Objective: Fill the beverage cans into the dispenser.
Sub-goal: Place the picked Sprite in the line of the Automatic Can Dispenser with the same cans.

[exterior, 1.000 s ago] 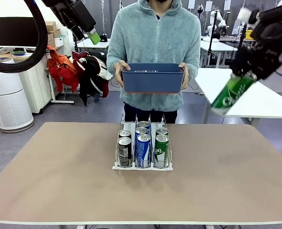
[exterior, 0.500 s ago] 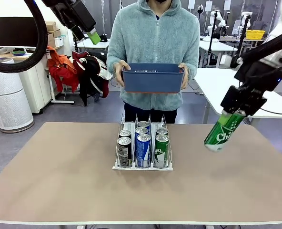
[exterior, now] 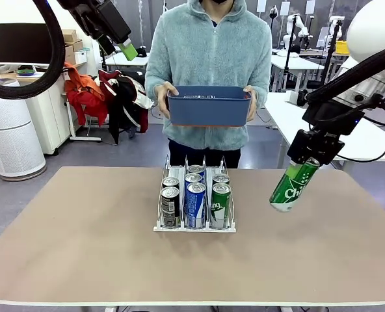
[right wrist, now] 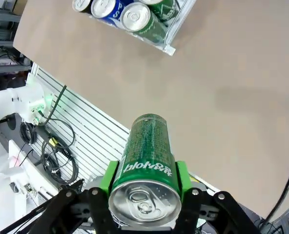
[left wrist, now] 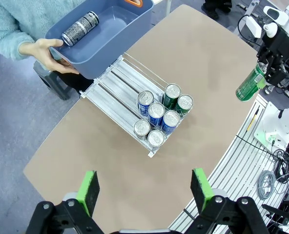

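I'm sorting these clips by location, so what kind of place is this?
Probably a robotics lab: white work tables behind the person, a monitor at one side, and loose cables on a slotted metal frame beside the table.

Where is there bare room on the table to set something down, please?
Bare tabletop lies left of the dispenser, before it along the near edge, and right of it toward the right hand's green can. Cans crowd the lanes' front ends; their far ends are free.

dispenser [left wrist: 116, 89]: seven cans [left wrist: 156, 111] upright, robot-side end | green can [exterior: 290, 187]: tilted, aloft, right
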Action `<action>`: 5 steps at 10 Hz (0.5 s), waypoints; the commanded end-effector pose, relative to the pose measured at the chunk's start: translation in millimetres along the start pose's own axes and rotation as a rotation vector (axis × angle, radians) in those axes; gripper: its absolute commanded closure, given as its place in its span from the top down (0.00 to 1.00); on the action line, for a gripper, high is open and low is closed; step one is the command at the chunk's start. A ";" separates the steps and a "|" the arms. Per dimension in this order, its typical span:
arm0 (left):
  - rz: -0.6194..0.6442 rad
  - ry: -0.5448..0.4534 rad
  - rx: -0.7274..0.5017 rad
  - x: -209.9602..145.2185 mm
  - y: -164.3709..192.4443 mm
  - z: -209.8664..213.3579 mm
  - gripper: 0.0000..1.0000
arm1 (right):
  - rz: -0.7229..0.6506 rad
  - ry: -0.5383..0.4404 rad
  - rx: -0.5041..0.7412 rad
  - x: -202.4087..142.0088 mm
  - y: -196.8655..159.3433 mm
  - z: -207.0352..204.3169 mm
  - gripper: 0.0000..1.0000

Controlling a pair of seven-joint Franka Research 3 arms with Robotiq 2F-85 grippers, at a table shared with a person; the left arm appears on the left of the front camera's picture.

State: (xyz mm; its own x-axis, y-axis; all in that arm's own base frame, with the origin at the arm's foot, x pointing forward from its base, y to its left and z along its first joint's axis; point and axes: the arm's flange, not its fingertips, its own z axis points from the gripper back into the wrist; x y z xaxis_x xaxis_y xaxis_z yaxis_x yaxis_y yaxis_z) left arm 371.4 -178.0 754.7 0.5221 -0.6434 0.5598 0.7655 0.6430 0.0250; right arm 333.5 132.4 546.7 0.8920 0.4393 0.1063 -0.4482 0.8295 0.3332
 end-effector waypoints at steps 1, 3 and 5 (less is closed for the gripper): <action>-0.001 0.001 -0.001 -0.8 0.8 0.6 1.00 | 0.002 -0.013 -0.004 4.1 -2.3 -0.9 0.58; -0.001 0.001 -0.001 -0.8 0.8 0.6 1.00 | 0.124 -0.015 -0.016 12.2 20.0 -27.5 0.58; -0.001 0.001 -0.001 -0.8 0.8 0.6 1.00 | 0.178 -0.075 -0.059 13.2 41.3 -59.3 0.58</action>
State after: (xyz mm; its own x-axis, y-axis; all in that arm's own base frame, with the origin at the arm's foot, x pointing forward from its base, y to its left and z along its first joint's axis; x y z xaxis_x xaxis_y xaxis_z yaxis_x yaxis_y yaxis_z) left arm 371.4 -178.1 754.8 0.5220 -0.6435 0.5598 0.7656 0.6429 0.0251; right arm 328.0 179.4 522.2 0.8249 0.5413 0.1630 -0.5650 0.7804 0.2678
